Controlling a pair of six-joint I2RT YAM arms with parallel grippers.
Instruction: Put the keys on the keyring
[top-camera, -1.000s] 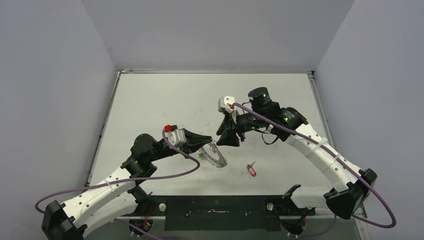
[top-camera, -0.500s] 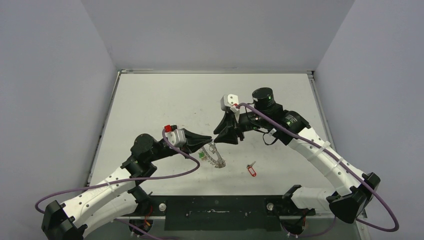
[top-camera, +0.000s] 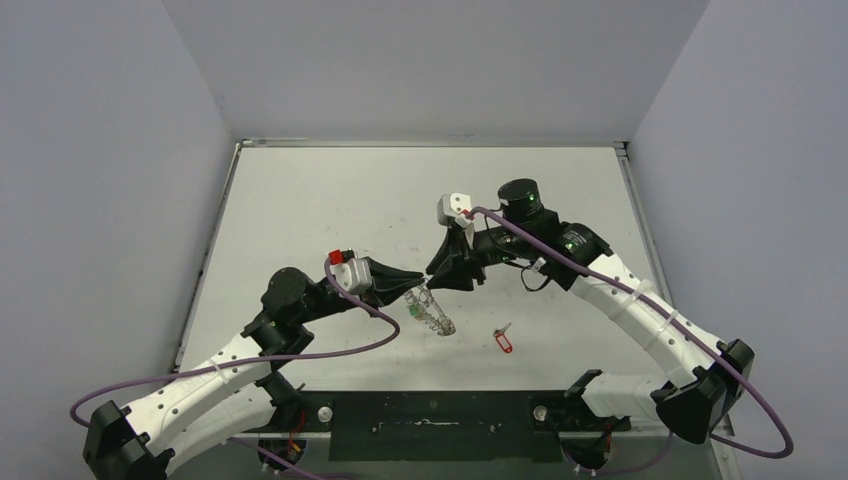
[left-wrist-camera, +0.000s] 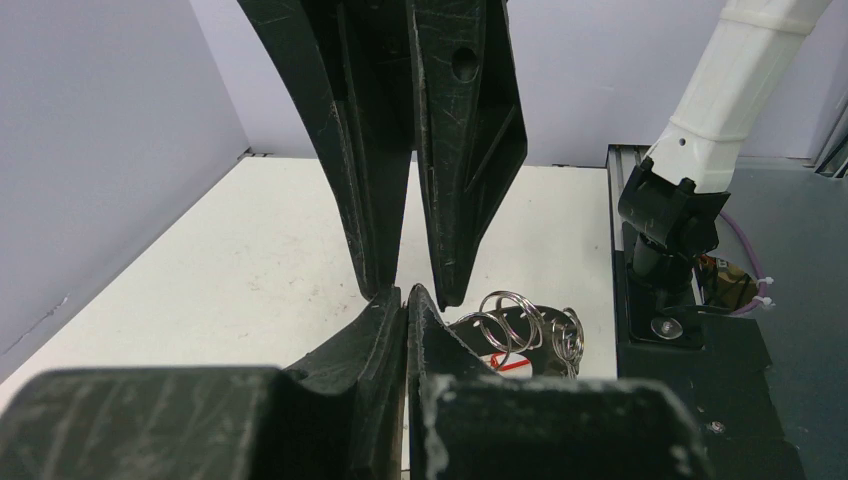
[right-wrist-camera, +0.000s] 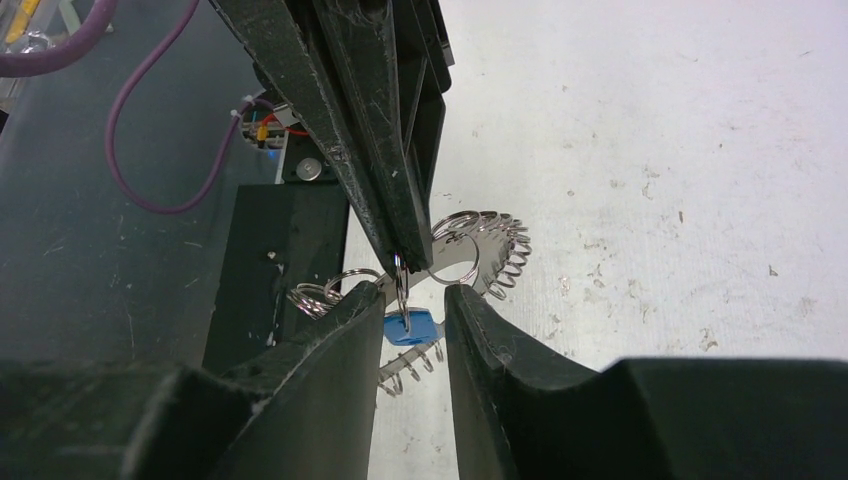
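My left gripper (top-camera: 408, 284) (left-wrist-camera: 407, 292) is shut on a wire loop at the edge of the keyring (top-camera: 432, 312). It holds the grey, loop-edged plate tilted above the table. In the right wrist view the keyring (right-wrist-camera: 487, 250) shows behind those shut fingers, and the blue-tagged key (right-wrist-camera: 411, 327) hangs under the pinched loop. My right gripper (top-camera: 434, 272) (right-wrist-camera: 415, 295) is open, one finger on each side of the left fingertips and the blue tag, touching nothing. The red-tagged key (top-camera: 503, 340) lies loose on the table to the right. It shows in the left wrist view (left-wrist-camera: 508, 365) behind the loops (left-wrist-camera: 520, 318).
The white table (top-camera: 300, 200) has a raised rim along the back and sides and grey walls beyond. A black base plate (top-camera: 430, 412) runs along the near edge between the arm bases. Purple cables loop from both arms.
My right gripper has closed a little, and its open fingers straddle the left fingertips. The keyring has tilted a little in the left gripper. The red key has not moved.
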